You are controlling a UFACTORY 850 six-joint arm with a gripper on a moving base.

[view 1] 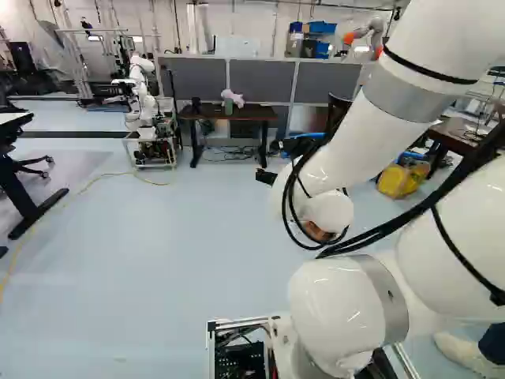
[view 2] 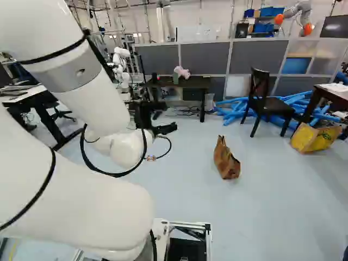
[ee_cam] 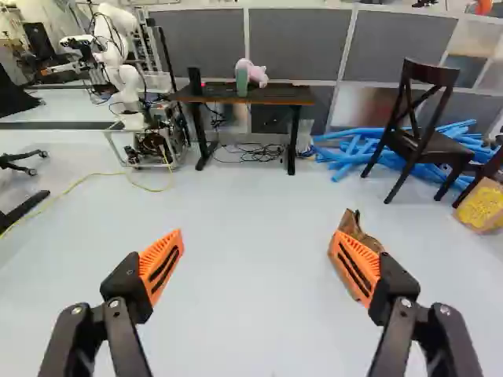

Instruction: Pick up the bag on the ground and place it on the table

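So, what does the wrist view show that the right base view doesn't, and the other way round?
Only the wrist view shows the orange pads of the end effector.

Only the right base view shows the blue bins and the large white arm.

Both show the brown paper bag, wooden chair and pink plush toy.

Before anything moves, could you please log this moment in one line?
tool: open, empty | brown bag: on floor, ungripped | yellow bag: on floor | pickup: not done
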